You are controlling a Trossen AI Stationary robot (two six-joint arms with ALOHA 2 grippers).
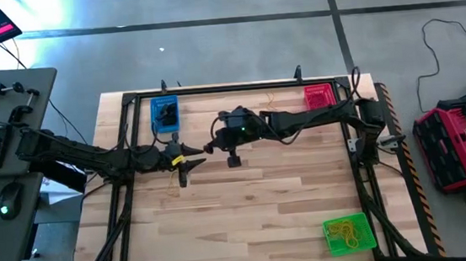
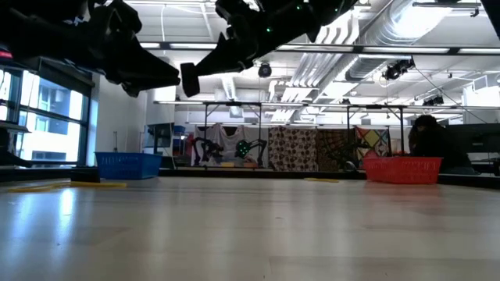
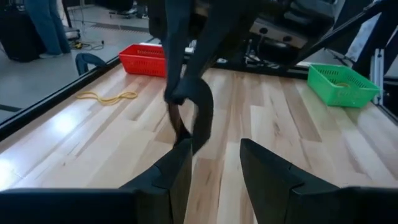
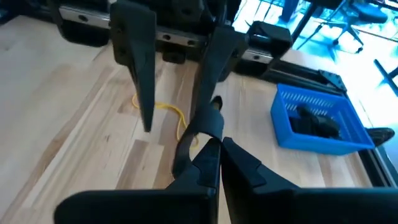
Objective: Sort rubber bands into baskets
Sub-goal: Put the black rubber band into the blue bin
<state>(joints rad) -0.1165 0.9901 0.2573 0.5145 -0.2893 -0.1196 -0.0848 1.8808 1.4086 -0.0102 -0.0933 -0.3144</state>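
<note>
Right gripper (image 4: 214, 163): fingers closed on a black rubber band (image 4: 200, 127), held above mid-table. Left gripper (image 3: 214, 163): fingers parted, nothing held, facing it. Blue basket (image 1: 165, 113) is seen at the far left corner, red basket (image 1: 319, 97) far right, green basket (image 1: 347, 234) near right.

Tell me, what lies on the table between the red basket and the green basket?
Nothing: the high view shows only bare wood between the red basket and the green basket; the left wrist view agrees.
</note>
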